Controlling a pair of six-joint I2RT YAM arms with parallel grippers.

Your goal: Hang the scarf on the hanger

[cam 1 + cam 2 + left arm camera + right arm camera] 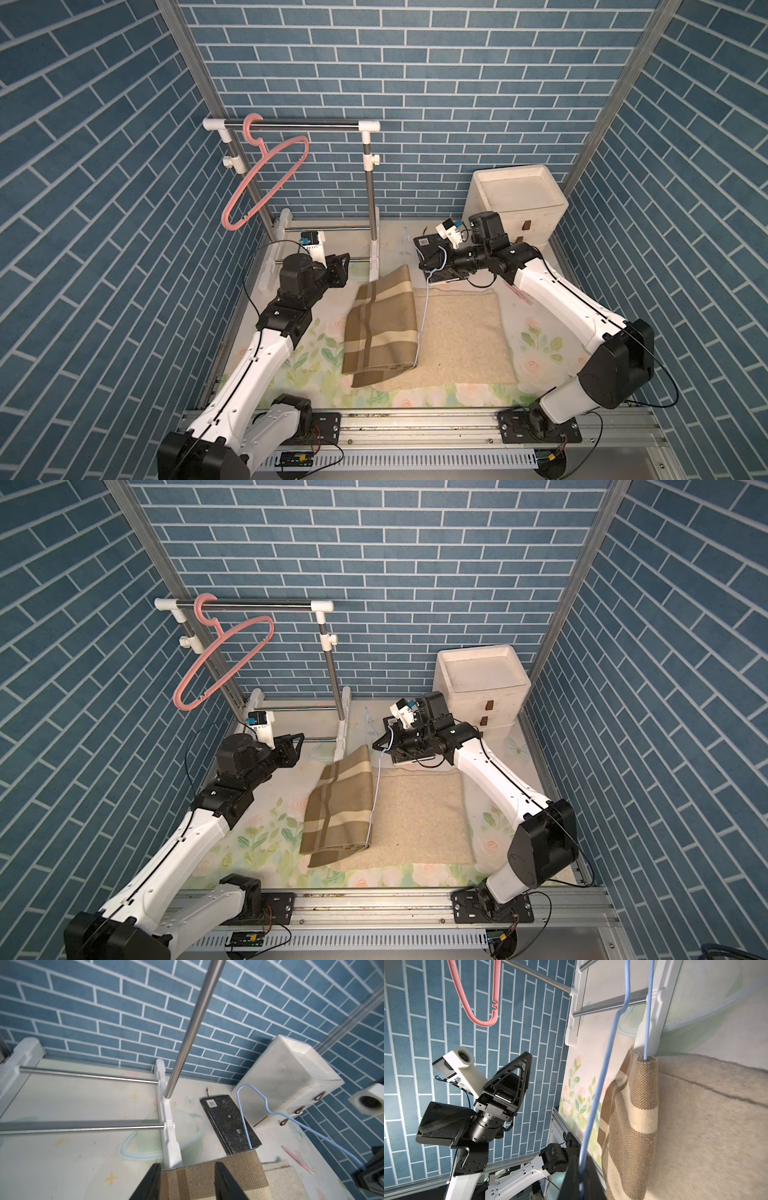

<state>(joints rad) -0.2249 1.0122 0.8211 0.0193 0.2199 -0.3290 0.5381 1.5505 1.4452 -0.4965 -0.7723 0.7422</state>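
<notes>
1. Scarf (382, 328), tan with cream stripes: folded double, hanging over the hanger's bar above the table (316, 340), partly over a beige mat (465, 332). Near end well toward the front rail.
2. Blue hanger (649, 1012): its straight bar runs inside the scarf's fold, per the right wrist view. Wire emerges at both ends of the fold in both top views. So the scarf sits over the bar, not beside it.
3. Left gripper (344, 269): jaws spread partway, nothing between them. Near the scarf's far corner, apart from it.
4. Right gripper (430, 266): jaws pressed together, pinching the blue hanger's sloping shoulder wire, just beyond the scarf's far end.
5. Rack (307, 123) at the back, with a pink hanger (481, 1022) on its rail; neither is touched.
6. Step, as judged: draping looks done, with hanger and scarf already lifted above the table.
7. Next move probably calls for the right arm to keep the hanger level, so the cloth hangs free without sliding off. Left should stay clear, or steady the fold.
</notes>
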